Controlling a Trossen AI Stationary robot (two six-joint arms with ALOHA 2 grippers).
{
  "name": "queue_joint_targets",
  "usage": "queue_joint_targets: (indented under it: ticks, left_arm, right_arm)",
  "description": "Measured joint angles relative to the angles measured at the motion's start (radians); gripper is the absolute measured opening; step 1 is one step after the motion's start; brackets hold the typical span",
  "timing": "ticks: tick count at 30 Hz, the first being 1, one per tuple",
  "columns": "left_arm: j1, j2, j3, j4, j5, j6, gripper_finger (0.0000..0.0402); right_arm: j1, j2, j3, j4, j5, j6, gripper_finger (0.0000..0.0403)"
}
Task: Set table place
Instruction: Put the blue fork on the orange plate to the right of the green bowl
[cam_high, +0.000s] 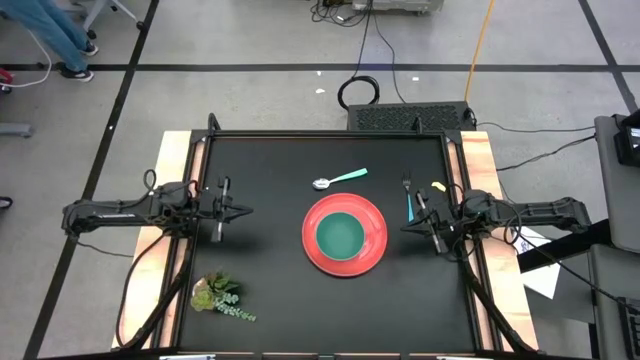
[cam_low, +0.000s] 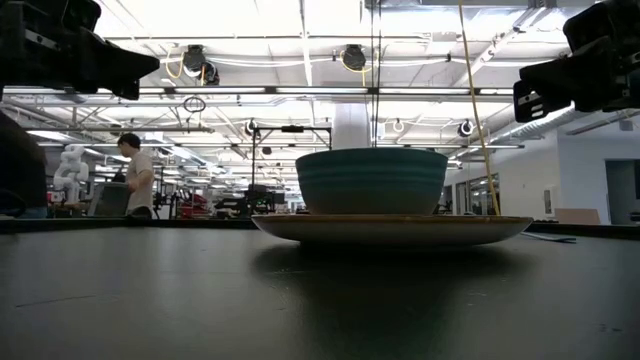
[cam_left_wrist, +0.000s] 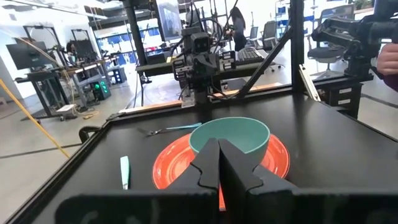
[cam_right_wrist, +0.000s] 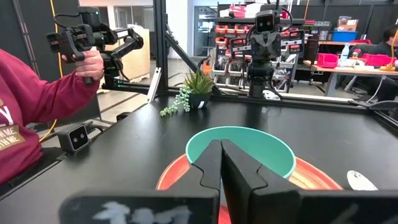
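1. Fingers clenched on both arms, nothing held: left gripper (cam_high: 243, 211) at tabletop's (cam_high: 270, 290) left side, right gripper (cam_high: 405, 228) at right side, just beside fork (cam_high: 408, 199).
2. Bowl (cam_high: 341, 235) sits in red plate (cam_high: 345, 234), mid-tabletop; spoon (cam_high: 338, 179) near plate's far edge, apart from it.
3. Plant sprig (cam_high: 220, 296) at near-left, not part of set.
4. Risk: fork lies flat & thin, close to right arm; clenched tips coming down could shove it, not grasp.
5. Risk: spoon pick near plate rim could nudge plate w/ bowl.
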Motion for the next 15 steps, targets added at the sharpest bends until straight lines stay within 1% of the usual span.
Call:
queue_joint_targets:
  ticks: [3, 9, 12, 14, 15]
  left_arm:
    - [0.000, 0.000, 0.000, 0.000, 0.000, -0.001, 0.0002]
    - [0.000, 0.000, 0.000, 0.001, 0.000, -0.005, 0.0009]
    - [0.000, 0.000, 0.000, 0.001, 0.000, -0.005, 0.0003]
    - [0.000, 0.000, 0.000, 0.003, 0.000, -0.008, 0.0004]
    - [0.000, 0.000, 0.000, 0.006, 0.000, -0.010, 0.0007]
  right_arm:
    - [0.000, 0.000, 0.000, 0.000, 0.000, 0.000, 0.0000]
    - [0.000, 0.000, 0.000, -0.001, 0.000, 0.000, 0.0000]
    - [0.000, 0.000, 0.000, 0.001, 0.000, -0.039, 0.0000]
    - [0.000, 0.000, 0.000, 0.038, 0.007, -0.078, 0.0000]
    - [0.000, 0.000, 0.000, 0.076, 0.030, -0.066, 0.0000]
